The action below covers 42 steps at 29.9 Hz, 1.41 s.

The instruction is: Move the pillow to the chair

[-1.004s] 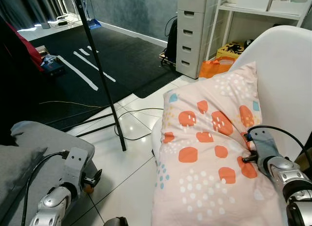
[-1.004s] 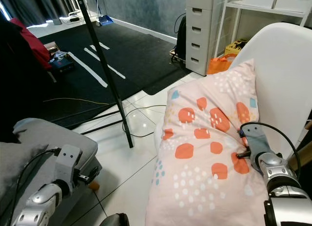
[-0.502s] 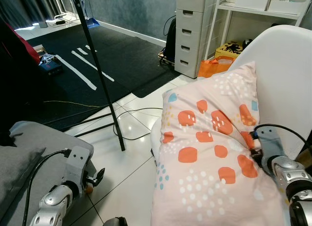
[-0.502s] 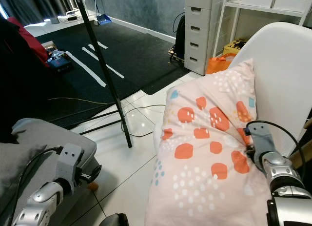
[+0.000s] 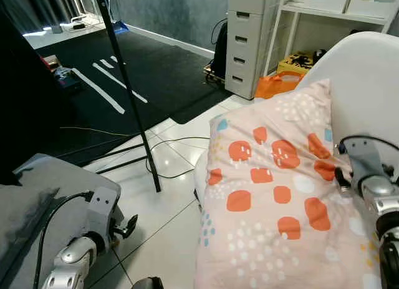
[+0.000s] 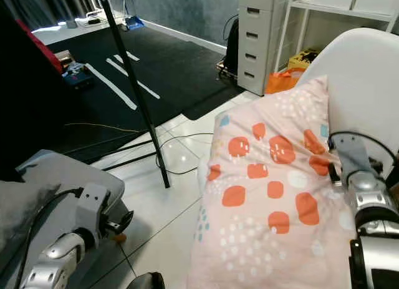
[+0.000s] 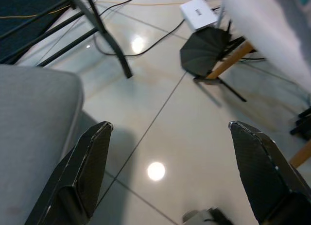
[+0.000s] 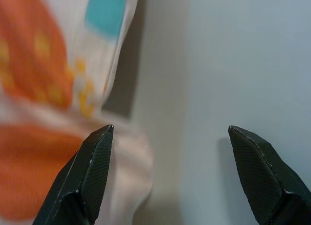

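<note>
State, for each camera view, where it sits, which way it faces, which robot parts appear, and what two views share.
Left eye, right eye views: head, facing forward and down at the pink pillow with orange patches on the white moulded chair; both silver arms.
Left wrist view: along the open left gripper at glossy tiled floor beside the grey cushion.
Right wrist view: along the open right gripper at pillow edge and chair.
Shared: pillow, chair.

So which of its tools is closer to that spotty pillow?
Right. The right tool sits at the pillow edge by the white chair. The left tool hangs low beside the grey seat, well away.
</note>
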Tool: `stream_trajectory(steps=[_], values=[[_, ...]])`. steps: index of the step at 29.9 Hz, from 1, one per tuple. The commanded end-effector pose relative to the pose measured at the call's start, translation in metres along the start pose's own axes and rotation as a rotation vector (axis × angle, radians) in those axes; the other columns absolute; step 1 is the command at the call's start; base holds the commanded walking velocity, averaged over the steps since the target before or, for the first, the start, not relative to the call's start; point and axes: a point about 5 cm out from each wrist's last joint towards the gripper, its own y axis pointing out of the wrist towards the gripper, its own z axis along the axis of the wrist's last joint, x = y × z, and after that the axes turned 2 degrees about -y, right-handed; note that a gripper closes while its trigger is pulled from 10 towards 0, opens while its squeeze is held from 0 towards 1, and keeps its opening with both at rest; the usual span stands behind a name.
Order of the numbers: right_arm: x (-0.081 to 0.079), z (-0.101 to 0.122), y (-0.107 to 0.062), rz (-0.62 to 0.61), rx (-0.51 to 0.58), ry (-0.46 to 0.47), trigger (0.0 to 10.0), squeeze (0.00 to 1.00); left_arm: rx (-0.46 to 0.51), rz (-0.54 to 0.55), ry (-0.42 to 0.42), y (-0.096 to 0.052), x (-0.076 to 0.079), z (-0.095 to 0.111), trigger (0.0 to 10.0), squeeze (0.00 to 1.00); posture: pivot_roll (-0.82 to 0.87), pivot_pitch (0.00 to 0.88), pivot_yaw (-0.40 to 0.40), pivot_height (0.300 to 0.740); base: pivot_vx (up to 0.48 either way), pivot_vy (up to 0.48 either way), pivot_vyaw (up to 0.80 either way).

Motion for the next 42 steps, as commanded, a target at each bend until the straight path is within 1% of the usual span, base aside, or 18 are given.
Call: stream_trajectory(steps=[1,2,3,4,5,9,10,11,12,14,15,17,18,22,25,28,33,42], values=[[-0.002,0.001,0.000,0.009,0.009,0.020,10.0,1.00,-0.021,0.003,-0.004,-0.001,-0.001,-0.005,10.0,0.00,-0.14,0.100,0.052,0.561,0.000,0.000,0.00],[-0.004,0.004,0.001,0.013,0.021,0.031,10.0,0.88,-0.020,0.004,-0.005,-0.001,-0.001,-0.005,10.0,0.00,-0.14,0.098,0.050,0.561,0.000,0.000,0.00],[-0.006,0.009,0.001,0.022,0.037,0.048,10.0,0.42,-0.017,0.004,-0.007,0.000,0.000,-0.004,10.0,0.00,-0.14,0.093,0.043,0.561,0.000,0.000,0.00],[-0.010,0.022,0.002,0.032,0.079,0.059,10.0,0.00,-0.010,0.004,-0.012,0.001,-0.001,-0.002,10.0,0.00,-0.15,0.083,0.032,0.561,0.000,0.000,0.00],[-0.014,0.033,0.002,0.042,0.118,0.074,10.0,0.00,-0.004,0.005,-0.016,0.002,-0.001,-0.001,10.0,0.00,-0.15,0.080,0.029,0.561,0.000,0.000,0.00],[-0.020,0.048,0.002,0.074,0.170,0.106,10.0,0.00,0.001,0.005,-0.019,0.003,-0.001,0.000,10.0,0.00,-0.15,0.075,0.025,0.561,0.000,0.000,0.00],[-0.032,0.058,0.001,0.171,0.229,0.162,10.0,0.00,-0.001,0.026,-0.016,0.003,-0.004,-0.001,10.0,0.00,-0.16,0.062,0.016,0.566,0.000,0.000,0.00],[-0.036,0.061,0.000,0.200,0.244,0.174,10.0,0.00,-0.002,0.035,-0.015,0.003,-0.005,-0.001,10.0,0.00,-0.16,0.062,0.016,0.571,0.000,0.000,0.00],[-0.046,0.063,-0.001,0.263,0.262,0.189,10.0,0.00,-0.007,0.055,-0.012,0.004,-0.007,-0.002,10.0,0.00,-0.16,0.054,0.010,0.576,0.000,0.000,0.00],[-0.062,0.063,-0.003,0.334,0.270,0.197,10.0,0.00,-0.019,0.089,-0.003,0.005,-0.011,-0.002,10.0,0.00,-0.16,0.050,0.007,0.586,0.000,0.000,0.00],[-0.062,0.063,-0.003,0.334,0.270,0.197,10.0,0.00,-0.019,0.089,-0.003,0.005,-0.011,-0.002,10.0,0.00,-0.16,0.050,0.007,0.586,0.000,0.000,0.00],[-0.080,0.061,-0.006,0.418,0.280,0.226,10.0,0.00,-0.035,0.131,0.014,0.007,-0.013,-0.003,10.0,0.00,-0.16,0.045,0.007,0.596,0.000,0.000,0.00],[-0.094,0.060,-0.009,0.479,0.288,0.242,10.0,0.00,-0.046,0.154,0.022,0.009,-0.014,-0.004,10.0,0.00,-0.17,0.043,0.007,0.606,0.000,0.000,0.00],[-0.105,0.059,-0.011,0.527,0.294,0.258,10.0,0.00,-0.055,0.163,0.026,0.010,-0.014,-0.006,10.0,0.00,-0.17,0.045,0.008,0.616,0.000,0.000,0.00],[-0.121,0.058,-0.017,0.618,0.312,0.285,10.0,0.00,-0.076,0.180,0.041,0.011,-0.013,-0.010,10.0,0.00,-0.17,0.046,0.010,0.631,0.000,0.000,0.00],[-0.127,0.057,-0.019,0.645,0.316,0.285,10.0,0.00,-0.082,0.185,0.042,0.011,-0.014,-0.011,10.0,0.00,-0.17,0.046,0.011,0.636,0.000,0.000,0.00],[-0.147,0.042,-0.026,0.713,0.278,0.285,10.0,0.00,-0.122,0.209,0.041,0.012,-0.014,-0.021,10.0,0.00,-0.17,0.047,0.011,0.666,0.000,0.000,0.00],[-0.152,0.029,-0.027,0.735,0.240,0.245,10.0,0.00,-0.143,0.222,0.032,0.014,-0.012,-0.025,10.0,0.00,-0.18,0.024,0.002,0.701,-0.107,0.000,0.00]])
